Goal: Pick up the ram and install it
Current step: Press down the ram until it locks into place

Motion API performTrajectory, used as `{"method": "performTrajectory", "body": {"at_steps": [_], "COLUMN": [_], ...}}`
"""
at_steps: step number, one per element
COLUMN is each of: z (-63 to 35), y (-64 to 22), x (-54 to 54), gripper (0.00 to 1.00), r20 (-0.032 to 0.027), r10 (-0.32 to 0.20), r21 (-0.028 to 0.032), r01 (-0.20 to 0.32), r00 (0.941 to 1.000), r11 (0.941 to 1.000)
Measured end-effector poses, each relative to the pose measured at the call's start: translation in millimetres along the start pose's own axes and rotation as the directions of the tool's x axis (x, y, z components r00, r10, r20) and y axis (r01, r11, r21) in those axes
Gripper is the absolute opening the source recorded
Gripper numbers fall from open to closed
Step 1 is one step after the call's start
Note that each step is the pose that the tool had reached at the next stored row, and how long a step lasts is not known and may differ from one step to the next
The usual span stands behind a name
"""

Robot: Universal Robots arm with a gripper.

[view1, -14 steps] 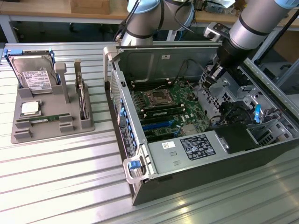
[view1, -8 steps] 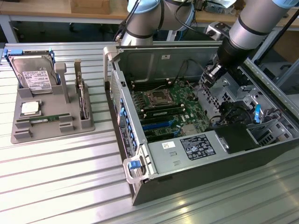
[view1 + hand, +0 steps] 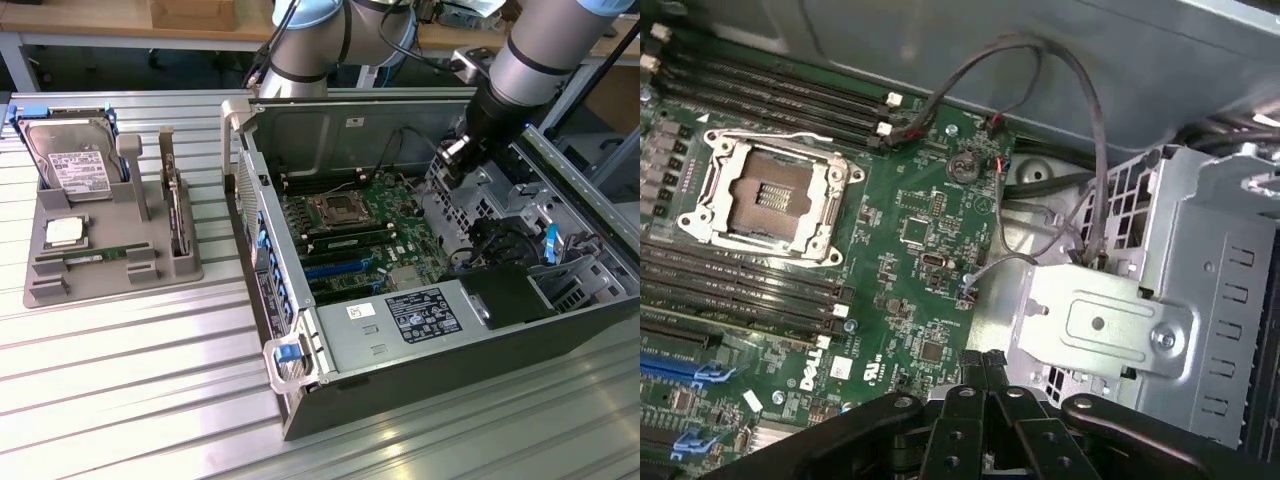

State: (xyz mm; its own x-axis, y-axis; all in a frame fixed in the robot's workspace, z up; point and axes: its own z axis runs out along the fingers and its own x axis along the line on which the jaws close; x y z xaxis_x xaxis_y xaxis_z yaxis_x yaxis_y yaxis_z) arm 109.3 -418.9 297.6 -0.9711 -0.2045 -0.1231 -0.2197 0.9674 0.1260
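Note:
The ram (image 3: 98,256), a thin green stick, lies flat in a slot near the front of the grey holder tray (image 3: 40,285) at the exterior view's left. My gripper (image 3: 452,162) hangs far from it, over the open computer case (image 3: 400,330), near the motherboard's (image 3: 400,215) right edge. In the wrist view my gripper (image 3: 985,368) is shut, its black fingers pressed together with nothing between them. Below it are the green motherboard (image 3: 910,230), the empty CPU socket (image 3: 770,195) and the long black memory slots (image 3: 740,285).
The tray also carries a silver hard drive (image 3: 68,160), a square CPU chip (image 3: 63,232) and an upright card (image 3: 178,215). Loose cables (image 3: 1080,120) arch beside a metal drive cage (image 3: 1200,290). The case's raised side wall (image 3: 350,120) stands behind the motherboard. The table (image 3: 130,400) is ribbed metal.

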Motion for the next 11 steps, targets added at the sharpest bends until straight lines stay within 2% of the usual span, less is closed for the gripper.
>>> {"method": "performTrajectory", "body": {"at_steps": [2,3,4,7,8,11], "z": [0.0,0.1,0.1,0.2,0.1,0.2], "y": [0.0,0.0,0.0,0.0,-0.1,0.0], "x": [0.0,0.0,0.0,0.0,0.0,0.0], "gripper": [0.1,0.1,0.1,0.1,0.1,0.1], "r20": [0.0098,0.0127,0.0199,0.0293,0.0311,0.0311], "r10": [0.073,0.094,0.145,0.207,0.219,0.219], "r21": [0.0088,0.0112,0.0167,0.0232,0.0243,0.0243], "r01": [-0.073,-0.095,-0.145,-0.208,-0.219,-0.219], "r00": [0.9973,0.9954,0.9893,0.9778,0.9753,0.9753], "r11": [0.9973,0.9955,0.9893,0.9779,0.9753,0.9753]}}
